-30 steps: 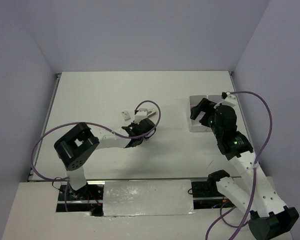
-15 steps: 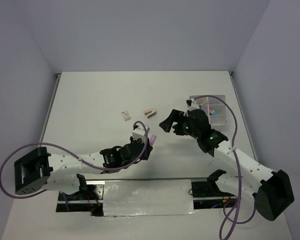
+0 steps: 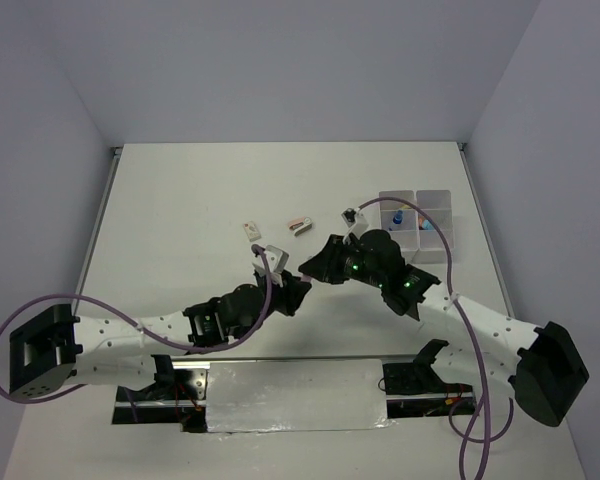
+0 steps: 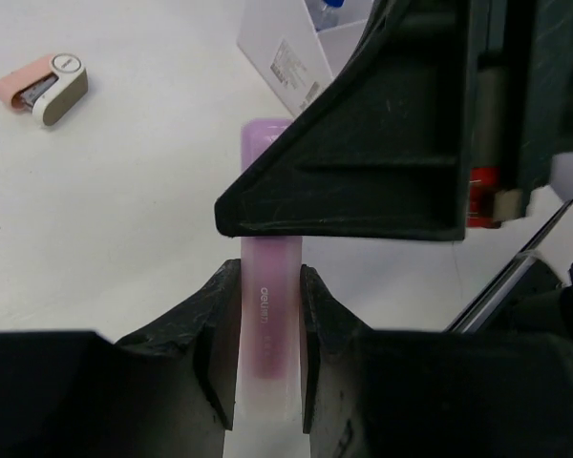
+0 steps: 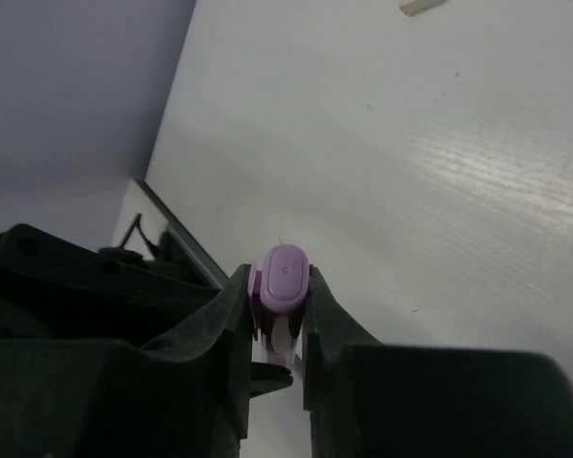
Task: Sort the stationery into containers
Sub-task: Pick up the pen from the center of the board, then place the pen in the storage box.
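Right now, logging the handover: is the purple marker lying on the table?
No, the left end effector clamps the purple marker, with the right end effector on its cap.

The white table (image 3: 180, 190) carries a block of bins (image 3: 432, 200) near its right edge (four joined compartments). Mid-table lie a small eraser (image 3: 251, 230) and a pink-and-beige stapler, near each other but not touching.

Soft even light, blurry near foregrounds
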Robot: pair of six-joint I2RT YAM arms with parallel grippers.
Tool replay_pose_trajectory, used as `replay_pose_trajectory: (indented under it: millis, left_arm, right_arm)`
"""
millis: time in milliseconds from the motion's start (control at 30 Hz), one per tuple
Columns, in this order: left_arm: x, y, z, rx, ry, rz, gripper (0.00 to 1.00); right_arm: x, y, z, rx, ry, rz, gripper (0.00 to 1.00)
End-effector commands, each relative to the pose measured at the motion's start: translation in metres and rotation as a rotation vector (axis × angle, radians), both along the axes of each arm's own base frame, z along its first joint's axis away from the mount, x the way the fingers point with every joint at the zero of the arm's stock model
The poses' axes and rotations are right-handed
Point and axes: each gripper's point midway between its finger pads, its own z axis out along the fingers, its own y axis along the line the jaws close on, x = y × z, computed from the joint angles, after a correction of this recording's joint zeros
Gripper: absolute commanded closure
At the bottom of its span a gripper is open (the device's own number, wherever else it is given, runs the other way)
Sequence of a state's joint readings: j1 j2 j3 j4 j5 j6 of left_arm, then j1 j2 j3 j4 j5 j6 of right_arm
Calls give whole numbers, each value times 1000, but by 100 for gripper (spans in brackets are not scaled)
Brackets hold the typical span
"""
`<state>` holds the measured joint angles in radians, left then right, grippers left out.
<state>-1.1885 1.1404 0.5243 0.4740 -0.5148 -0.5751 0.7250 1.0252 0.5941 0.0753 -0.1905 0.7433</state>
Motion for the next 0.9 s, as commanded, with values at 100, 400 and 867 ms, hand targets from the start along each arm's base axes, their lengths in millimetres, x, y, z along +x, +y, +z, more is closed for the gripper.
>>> replay_pose_trajectory:
  millis: [100,400,867]
  left_arm:
    - [1,-4,20,-51,-48,1,77]
    - [9,39,-2,132,123,217,1]
    - [-29,72,-33,171,212,101,1]
  right_arm:
    - [-2,17,12,41,-26,54,100]
    - [102,-153,50,-508,-318,-720,100]
    - [154,-378,62,-580,-273,-1471,100]
